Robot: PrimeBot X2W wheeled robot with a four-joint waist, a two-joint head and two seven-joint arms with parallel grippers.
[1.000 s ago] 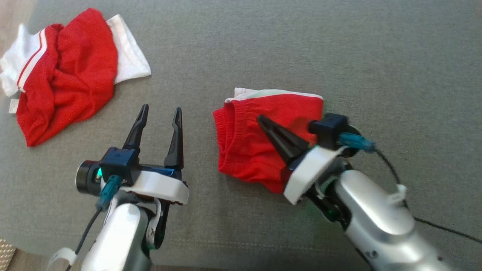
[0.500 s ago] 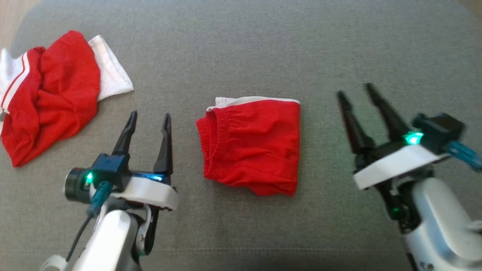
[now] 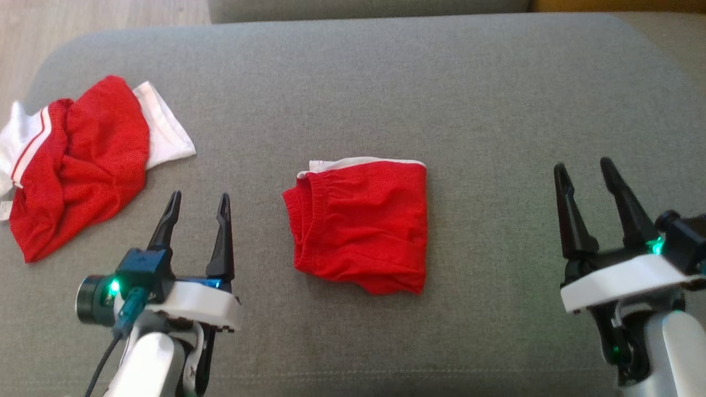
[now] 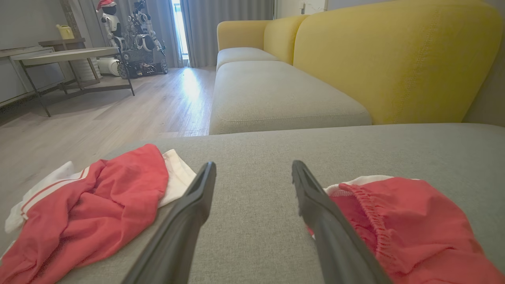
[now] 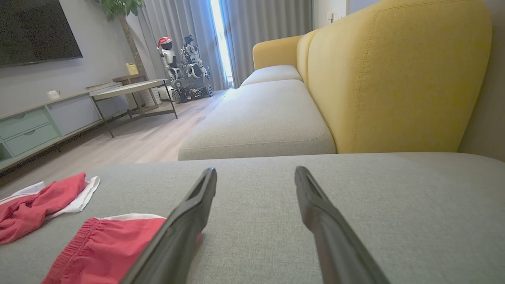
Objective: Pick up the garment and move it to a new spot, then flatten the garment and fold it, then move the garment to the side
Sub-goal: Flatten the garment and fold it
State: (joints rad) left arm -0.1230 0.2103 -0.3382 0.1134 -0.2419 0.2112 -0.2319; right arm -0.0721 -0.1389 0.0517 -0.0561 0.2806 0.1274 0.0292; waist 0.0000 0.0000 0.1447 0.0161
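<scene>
The garment (image 3: 361, 223) is a pair of red shorts with a white edge, folded into a rough square in the middle of the grey sofa cushion (image 3: 496, 110). My left gripper (image 3: 199, 194) hovers open to its left, with nothing between the fingers. My right gripper (image 3: 583, 163) stands open well to its right, also with nothing in it. In the left wrist view the garment (image 4: 394, 221) lies just right of the open left gripper (image 4: 253, 163). In the right wrist view the garment (image 5: 106, 248) lies left of the open right gripper (image 5: 255, 169).
A second red and white garment (image 3: 77, 160) lies crumpled at the cushion's left edge. Wooden floor (image 3: 110, 16) starts beyond that edge. Another grey seat (image 4: 276, 94) and yellow sofa backs (image 4: 394, 59) stand behind.
My right gripper lay shut over the folded garment a second ago; it has lifted off, opened and drawn back to the right. The head view has shifted. The left gripper stays open.
</scene>
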